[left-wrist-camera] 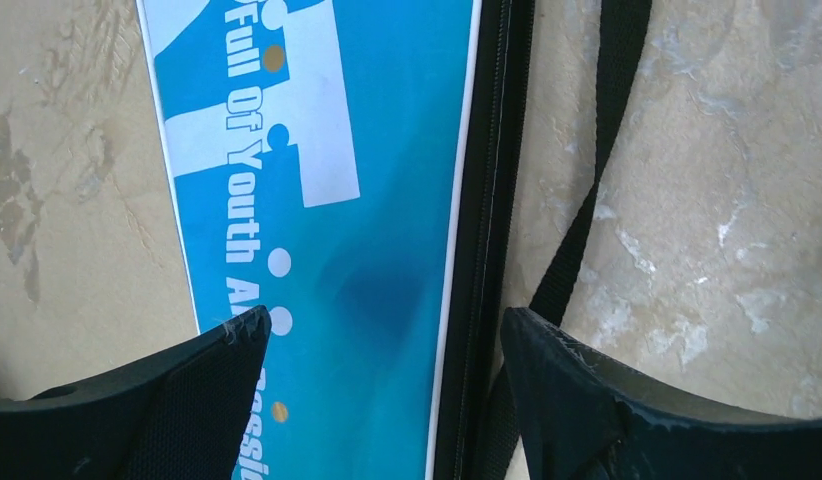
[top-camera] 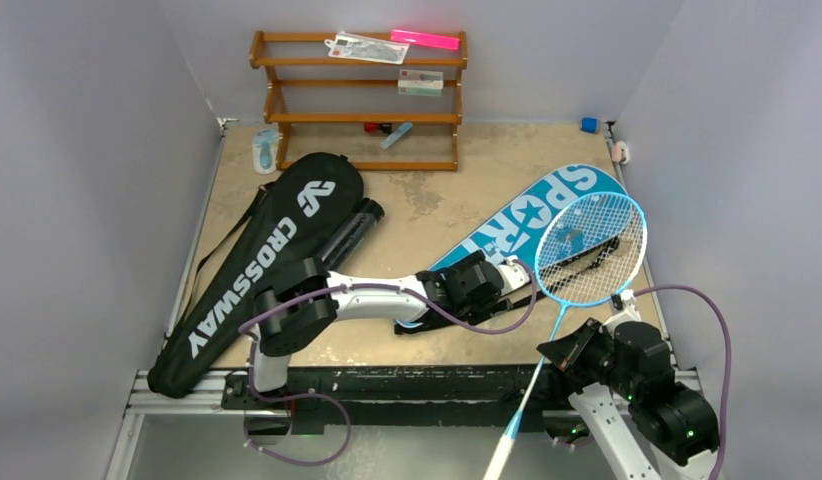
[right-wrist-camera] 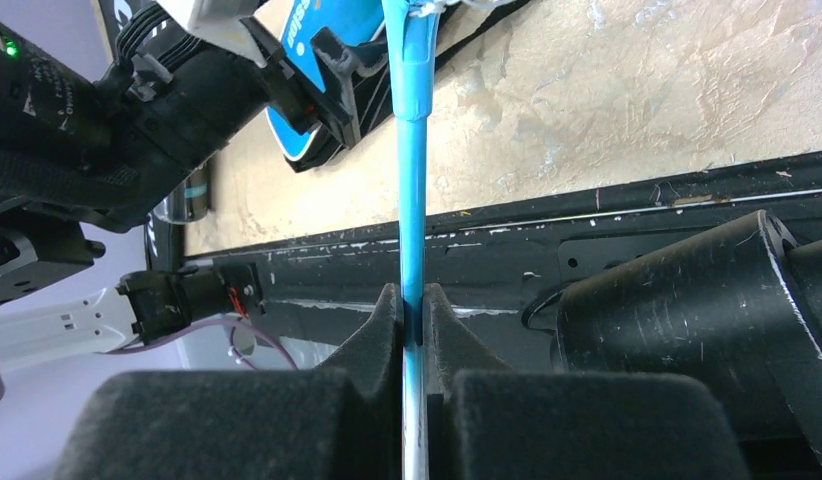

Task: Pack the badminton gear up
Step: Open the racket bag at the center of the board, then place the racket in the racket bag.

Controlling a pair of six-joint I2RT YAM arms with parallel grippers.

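Likely step: bagging light-blue racket (top-camera: 591,248) in blue SPORT cover (top-camera: 517,225). Right hand (right-wrist-camera: 413,297) clamped on racket shaft; left hand (left-wrist-camera: 384,322) spread empty over cover's narrow end. Next: lifting cover edge.

in view are one light-blue racket (top-camera: 591,250), one long black tube (top-camera: 349,232) and two racket covers: one black "crossway" cover (top-camera: 257,260) and one blue "sport" cover (top-camera: 517,220). there is one wooden rack (top-camera: 359,118) with three tiers, and on it one pink bar (top-camera: 425,39) and two packets (top-camera: 365,47), plus a few small things too small to name. two arms show, each with one hand: a left hand (left-wrist-camera: 385,330) and a right hand (right-wrist-camera: 414,305).
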